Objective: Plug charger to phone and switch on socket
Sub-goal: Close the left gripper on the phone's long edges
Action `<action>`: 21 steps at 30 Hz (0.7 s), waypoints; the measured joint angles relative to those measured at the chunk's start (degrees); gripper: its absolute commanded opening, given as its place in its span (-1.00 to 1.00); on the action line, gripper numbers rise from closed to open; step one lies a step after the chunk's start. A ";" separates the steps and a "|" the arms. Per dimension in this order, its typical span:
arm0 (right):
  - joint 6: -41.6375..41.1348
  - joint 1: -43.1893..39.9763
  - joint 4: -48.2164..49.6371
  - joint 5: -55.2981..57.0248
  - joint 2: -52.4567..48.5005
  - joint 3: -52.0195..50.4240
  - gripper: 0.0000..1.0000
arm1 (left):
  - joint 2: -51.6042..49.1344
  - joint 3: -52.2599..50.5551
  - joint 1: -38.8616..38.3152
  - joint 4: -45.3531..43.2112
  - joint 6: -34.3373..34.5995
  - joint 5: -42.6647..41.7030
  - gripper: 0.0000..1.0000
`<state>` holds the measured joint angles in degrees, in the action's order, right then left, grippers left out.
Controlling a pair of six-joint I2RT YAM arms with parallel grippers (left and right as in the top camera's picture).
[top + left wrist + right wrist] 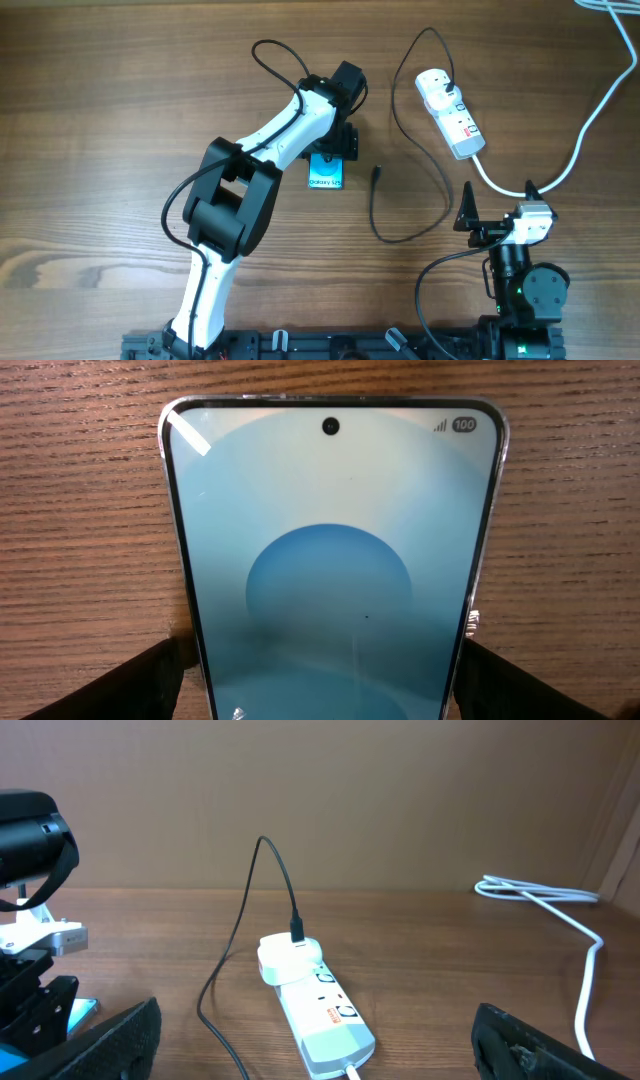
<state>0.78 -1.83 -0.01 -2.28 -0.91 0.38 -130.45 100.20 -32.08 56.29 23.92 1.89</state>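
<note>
Table (100, 100): brown wood grain | left jaws astride phone (330, 560), grip unclear | right jaws apart

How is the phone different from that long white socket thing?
The phone has a bright blue screen; the socket is white with red marks. The socket is longer than the phone. The socket has a white adapter plugged into it; the phone does not have the charger in it, since the black plug tip lies apart from it. Both lie flat on the wooden table.
</note>
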 measured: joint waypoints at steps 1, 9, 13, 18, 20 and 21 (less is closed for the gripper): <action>-0.02 0.00 0.00 -0.02 0.00 0.00 0.99 | 0.00 0.00 0.00 0.00 0.02 0.00 0.69; 0.00 0.00 0.00 0.00 0.00 0.00 1.00 | 0.00 0.00 0.00 0.00 0.02 0.00 0.65; 0.00 0.00 0.00 -0.02 0.00 0.00 0.99 | 0.00 0.00 0.00 0.02 0.02 0.00 0.65; 0.00 0.00 0.00 -0.02 0.00 0.00 0.99 | 0.00 0.00 0.00 0.00 0.04 -0.02 0.65; -0.02 0.00 0.02 -0.02 0.00 0.00 0.99 | 0.00 0.00 0.00 0.02 0.02 -0.02 0.68; 0.00 0.00 0.00 0.00 0.02 0.00 0.99 | 0.00 0.00 0.00 0.02 0.02 -0.02 0.71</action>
<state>0.78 -1.83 -0.01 -2.28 -0.89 0.38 -130.45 100.20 -32.08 56.31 23.94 1.87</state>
